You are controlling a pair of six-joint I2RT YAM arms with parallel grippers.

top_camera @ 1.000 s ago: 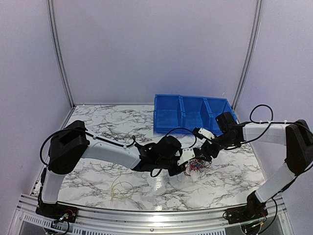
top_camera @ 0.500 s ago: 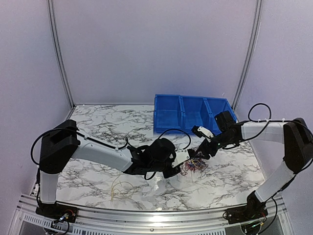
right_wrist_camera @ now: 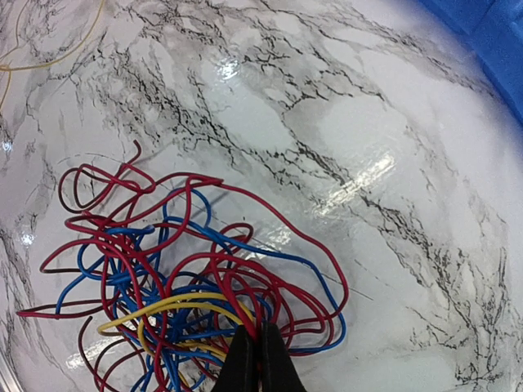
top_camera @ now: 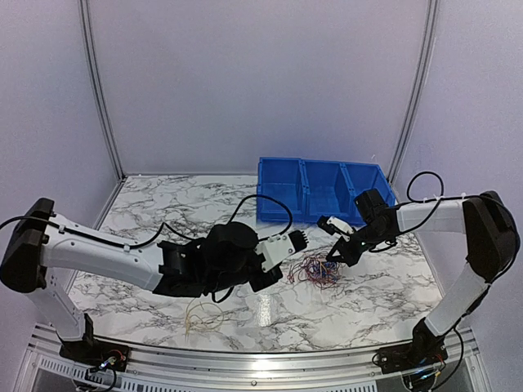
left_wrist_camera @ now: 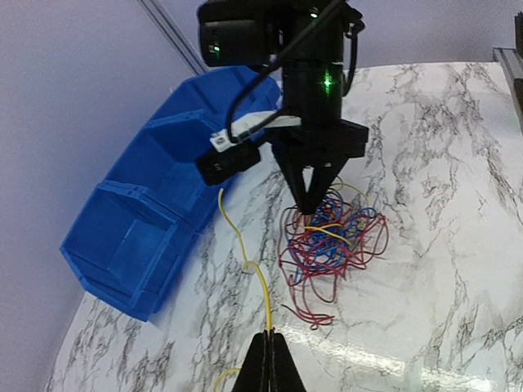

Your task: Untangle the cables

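Marble bench (top_camera: pixel 147 204) with blue bins (top_camera: pixel 304 211) at its upper right. Your cables (top_camera: pixel 317 271) lie in a red, blue and yellow bunch right of centre. Your right end effector (left_wrist_camera: pixel 306 204) is pinched shut on the bunch's top. Your left end effector (left_wrist_camera: pixel 270 347) is clamped narrow on one yellow wire (left_wrist_camera: pixel 260 286) beside the bunch.

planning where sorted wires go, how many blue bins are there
3, side by side in a row at the far right of the table: the left bin, the middle bin, the right bin. None looks hidden.
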